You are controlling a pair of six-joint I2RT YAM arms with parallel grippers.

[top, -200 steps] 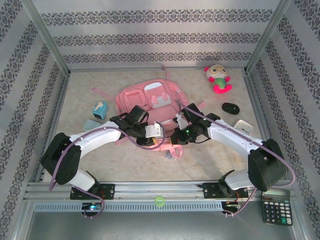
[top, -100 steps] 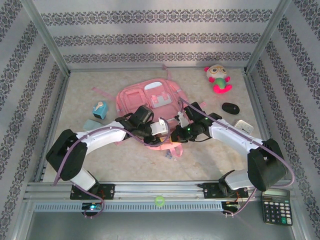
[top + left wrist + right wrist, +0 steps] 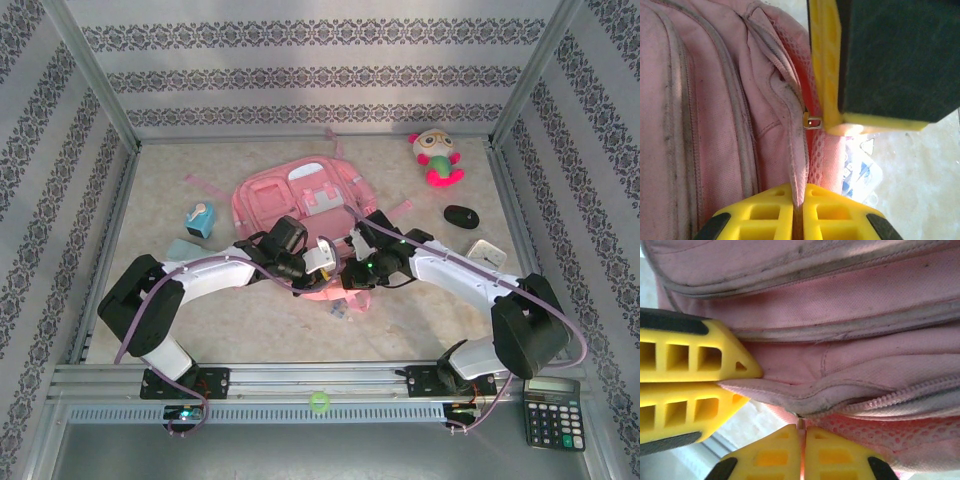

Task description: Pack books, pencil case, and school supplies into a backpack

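The pink backpack [image 3: 298,192] lies flat mid-table. At its near edge my left gripper [image 3: 323,257] is shut on a fold of the pink fabric [image 3: 798,172], which runs down between the yellow fingers [image 3: 765,212]. Right beside it my right gripper [image 3: 349,258] is shut on the metal zipper pull [image 3: 812,121] at the end of the zip [image 3: 900,392]. A clear packet with bluish contents [image 3: 859,169] lies on the table under that edge. A teal-and-white piece [image 3: 200,217] stands left of the backpack. The navy book is out of view.
A pink-and-green plush toy [image 3: 436,157] sits at the back right. A black oval object [image 3: 461,216] and a pale box [image 3: 487,251] lie right of the arms. A pale teal block [image 3: 183,248] is on the left. A calculator [image 3: 552,412] rests at the front right corner.
My left gripper has travelled right along the backpack's near edge and now sits right against the right gripper. The right arm has shifted slightly left.
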